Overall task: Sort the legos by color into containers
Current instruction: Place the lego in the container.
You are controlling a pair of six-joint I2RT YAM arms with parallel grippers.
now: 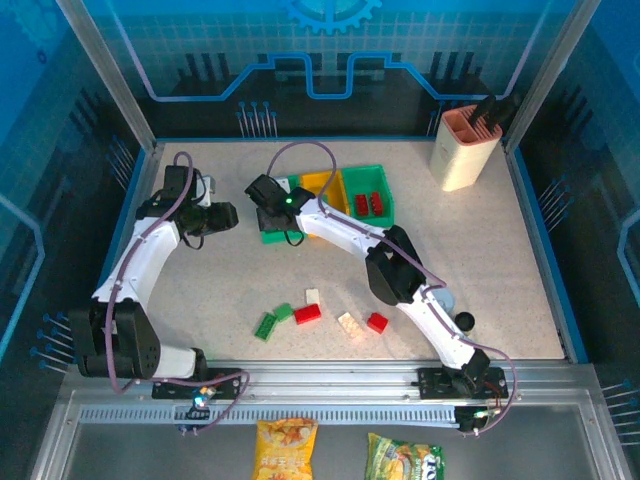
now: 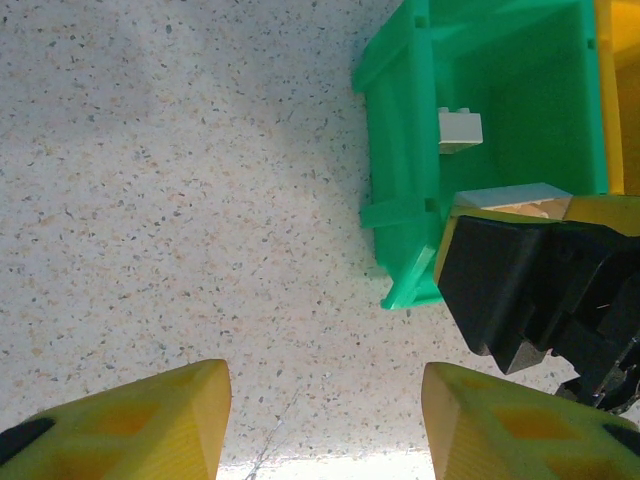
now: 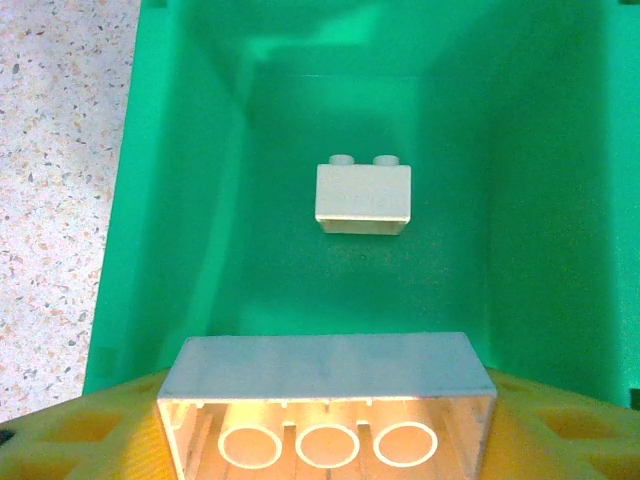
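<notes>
Jaws of my right gripper (image 1: pixel 272 205) hang over the left green bin (image 1: pixel 270 237) in the top view, left gripper (image 1: pixel 225 216) just left, loose legos (image 1: pixel 307 313) nearer me. Left wrist view: jaws spread, empty. Right wrist view: jaws pinch a cream brick (image 3: pixel 330 400) above that bin, a smaller brick (image 3: pixel 362 197) inside.

Left bin (image 3: pixel 180 200): green. Middle bin (image 1: pixel 318 178): yellow-orange. Right bin (image 1: pixel 365 171): green. Long brick (image 3: pixel 330 385): cream. Loose bricks (image 1: pixel 307 313): red, green, cream. Table (image 1: pixel 480 260): beige (dark-speckled).
</notes>
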